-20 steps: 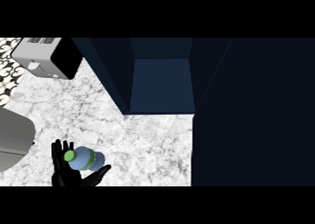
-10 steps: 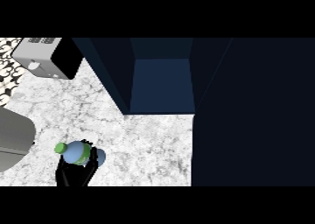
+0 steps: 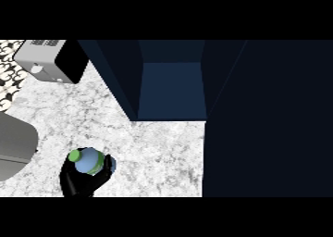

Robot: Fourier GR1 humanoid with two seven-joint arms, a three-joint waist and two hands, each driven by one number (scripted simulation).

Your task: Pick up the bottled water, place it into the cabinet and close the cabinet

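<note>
Black fingers (image 3: 109, 163) curl up around the sides of the small blue bottled water with its green cap (image 3: 89, 160), so the hand (image 3: 83, 181) at the lower left of the frame has the bottle wrapped in its grasp, cap tilted toward the upper left. By its place at the left of the view this reads as the robot's left hand; the right hand does not show at all. The bottle sits low in the frame over the white marbled stone counter (image 3: 156, 152), and whether its base touches the stone or is lifted off it cannot be told from above. To the upper right of it, well apart, stands the dark blue cabinet (image 3: 170, 88), its interior open toward the counter, with a tall dark panel (image 3: 272, 120), likely its door, filling the right side of the frame. A silver and black toaster (image 3: 52, 61) sits at the upper left, and a grey rounded object (image 3: 9, 148) at the left edge. The step in hand looks like the pickup, with the grasp made; the next move calls for carrying the bottle up and right into the cabinet opening, clear of its left wall.
</note>
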